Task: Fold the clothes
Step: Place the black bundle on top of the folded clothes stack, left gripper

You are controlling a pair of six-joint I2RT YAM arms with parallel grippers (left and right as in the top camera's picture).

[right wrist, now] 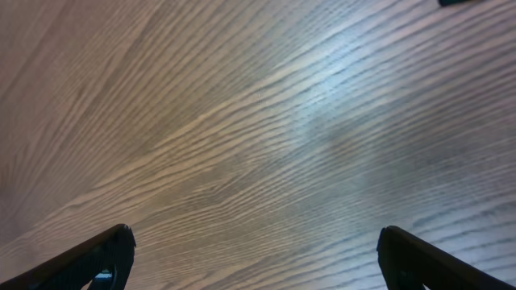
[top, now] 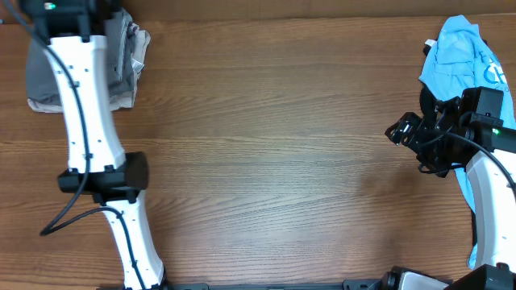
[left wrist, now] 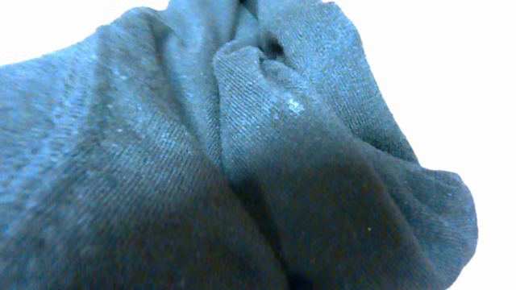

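A crumpled grey garment (top: 129, 56) lies at the table's far left corner. My left arm reaches over it, and the left gripper (top: 68, 10) holds grey fabric high above the table. The left wrist view is filled with grey knit fabric (left wrist: 242, 161) pressed close to the camera, and the fingers are hidden. A light blue garment (top: 459, 52) lies bunched at the far right corner. My right gripper (top: 401, 130) hovers open and empty over bare wood, left of the blue garment. Its two dark fingertips (right wrist: 254, 242) stand wide apart.
The wooden table top (top: 274, 153) stretches between the two piles. The left arm's base and elbow (top: 105, 177) stand at the near left, and the right arm's base (top: 484, 217) at the near right.
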